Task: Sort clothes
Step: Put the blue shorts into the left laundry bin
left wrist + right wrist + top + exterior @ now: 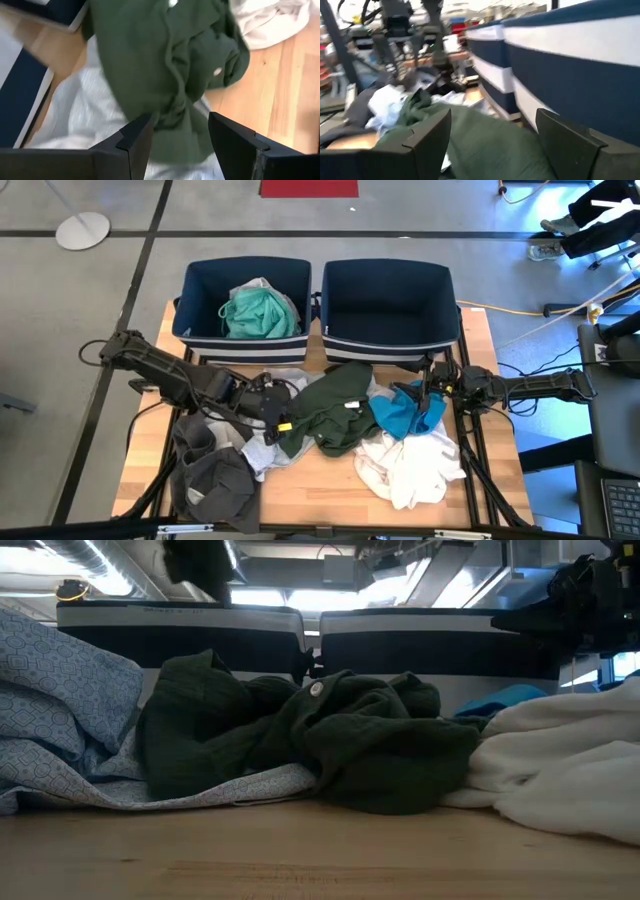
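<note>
2 bins (pixel 385 300) overhead, left hand (pixel 175 131) part open above dark green garment (pixel 165 60)

Two fabric bins are set side by side along the table's (pixel 140 465) far edge. The left bin (pixel 197 285) holds a crumpled garment (pixel 258 312); nothing is seen inside the right bin (pixel 388 298). In front of the bins, a shirt (pixel 330 412) lies at centre. A bunched top (pixel 402 415) lies to its right, with a heaped garment (pixel 412 465) nearer the front. A patterned shirt (pixel 262 446) lies left of centre, and two garments (pixel 215 475) are piled at the front left corner.
</note>
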{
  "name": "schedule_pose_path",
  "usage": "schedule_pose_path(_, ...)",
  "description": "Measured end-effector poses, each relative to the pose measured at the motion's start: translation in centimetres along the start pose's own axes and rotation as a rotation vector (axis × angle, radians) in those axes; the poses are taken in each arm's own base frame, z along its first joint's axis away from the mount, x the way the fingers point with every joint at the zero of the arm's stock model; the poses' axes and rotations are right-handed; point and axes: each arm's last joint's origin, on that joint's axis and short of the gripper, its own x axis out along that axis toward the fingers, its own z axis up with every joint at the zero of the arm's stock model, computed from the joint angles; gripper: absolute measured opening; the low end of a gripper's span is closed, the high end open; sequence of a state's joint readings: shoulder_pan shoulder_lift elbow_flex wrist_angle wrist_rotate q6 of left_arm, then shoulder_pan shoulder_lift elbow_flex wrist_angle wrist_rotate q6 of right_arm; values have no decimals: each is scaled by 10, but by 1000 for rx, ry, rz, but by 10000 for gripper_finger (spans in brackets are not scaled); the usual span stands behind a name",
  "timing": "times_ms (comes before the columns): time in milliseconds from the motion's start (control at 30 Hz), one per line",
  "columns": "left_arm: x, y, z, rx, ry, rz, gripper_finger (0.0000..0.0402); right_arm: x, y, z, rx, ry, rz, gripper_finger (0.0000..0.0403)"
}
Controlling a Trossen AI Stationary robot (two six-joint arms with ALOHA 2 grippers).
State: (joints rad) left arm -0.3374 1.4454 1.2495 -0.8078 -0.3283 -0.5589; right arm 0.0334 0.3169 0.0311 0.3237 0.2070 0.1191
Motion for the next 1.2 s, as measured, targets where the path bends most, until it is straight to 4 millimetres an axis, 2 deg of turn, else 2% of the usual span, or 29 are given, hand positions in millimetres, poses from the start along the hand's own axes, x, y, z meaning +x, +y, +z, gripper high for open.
schedule_pose_path(267, 22, -19, 4, 91, -49, -39, 183, 6, 8, 19, 30, 27, 139, 294)
schedule_pose_path(400, 33, -29, 5, 122, -77, -62, 183, 11, 11, 26, 45, 119, 183, 294)
schedule_pose_path(800, 58, -47, -10, 199, -51, 24, 183, 33, 32, 75, 59, 453, 108, 294)
schedule_pose_path(1000, 64, -52, -14, 214, -33, 31, 183, 44, 48, 70, 72, 624, 88, 294)
schedule_pose_path(1200, 61, -59, -20, 238, -55, 58, 182, 51, 56, 46, 34, 811, -11, 294)
